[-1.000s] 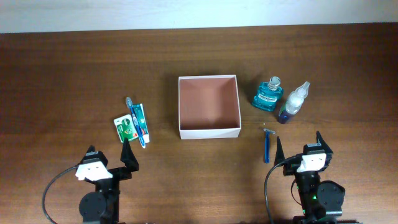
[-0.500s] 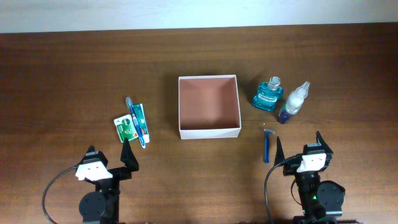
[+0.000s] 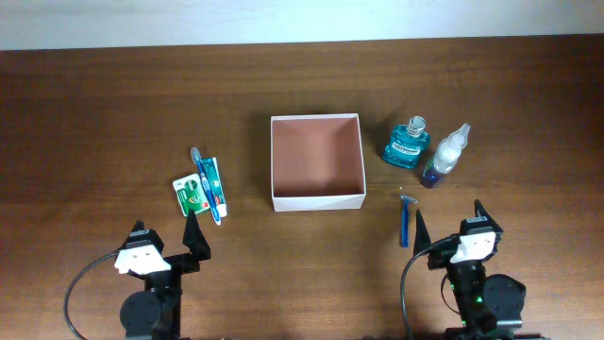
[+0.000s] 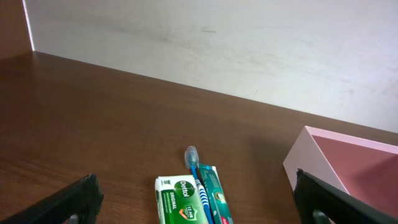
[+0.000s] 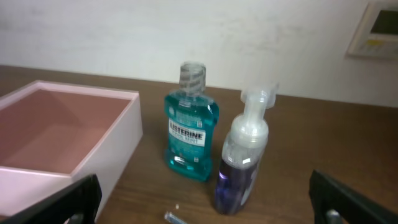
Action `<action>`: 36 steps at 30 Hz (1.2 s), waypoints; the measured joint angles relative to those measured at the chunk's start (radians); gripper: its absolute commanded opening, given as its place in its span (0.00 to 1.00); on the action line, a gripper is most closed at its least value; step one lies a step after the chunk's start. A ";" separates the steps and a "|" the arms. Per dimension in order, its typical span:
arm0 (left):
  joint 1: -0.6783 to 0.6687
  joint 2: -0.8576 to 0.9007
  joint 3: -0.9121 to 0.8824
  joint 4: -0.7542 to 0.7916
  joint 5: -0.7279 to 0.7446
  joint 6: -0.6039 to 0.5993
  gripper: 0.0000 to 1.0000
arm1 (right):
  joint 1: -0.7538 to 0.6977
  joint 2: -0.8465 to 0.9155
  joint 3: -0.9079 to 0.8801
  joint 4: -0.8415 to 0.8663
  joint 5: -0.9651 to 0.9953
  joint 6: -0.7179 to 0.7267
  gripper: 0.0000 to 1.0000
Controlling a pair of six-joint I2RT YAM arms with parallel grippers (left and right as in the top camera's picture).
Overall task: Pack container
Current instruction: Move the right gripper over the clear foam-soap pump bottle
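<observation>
The container [image 3: 318, 200], a square white-walled box with a brownish-pink inside, stands open and empty at the table's middle. Left of it lie a green soap pack [image 3: 190, 195], a blue toothbrush [image 3: 201, 179] and a toothpaste tube [image 3: 214, 182], side by side. My left gripper [image 3: 167, 228] stands open just in front of them, with nothing between its fingers. Right of the container stand a teal mouthwash bottle [image 3: 407, 144] and a clear pump bottle [image 3: 444, 156], with a blue razor [image 3: 405, 219] lying nearer. My right gripper [image 3: 449, 221] is open and empty beside the razor.
In the left wrist view the soap pack [image 4: 180, 199] and toothbrush [image 4: 196, 168] lie between my fingers' lines, with the container's wall [image 4: 305, 163] at right. The right wrist view shows the mouthwash bottle [image 5: 189, 140] and pump bottle [image 5: 242, 162] ahead. A pale wall runs along the table's far edge.
My right gripper has shifted slightly to the left. The left arm and all objects stay where they were.
</observation>
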 measured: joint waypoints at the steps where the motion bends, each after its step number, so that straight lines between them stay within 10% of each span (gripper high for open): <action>1: 0.000 0.000 0.000 0.000 0.000 0.000 0.99 | 0.000 0.012 0.043 -0.058 0.000 0.005 0.99; 15: 0.000 -0.001 -0.004 -0.003 -0.003 0.000 0.99 | -0.001 0.830 0.987 -0.510 0.010 -0.005 0.99; 26: 0.000 -0.001 -0.004 -0.003 -0.002 0.000 0.99 | -0.001 1.253 1.010 -0.488 -0.276 0.064 0.98; 36: 0.000 -0.001 -0.004 -0.003 -0.003 0.000 0.99 | -0.001 1.268 1.010 -0.451 -0.209 0.083 0.99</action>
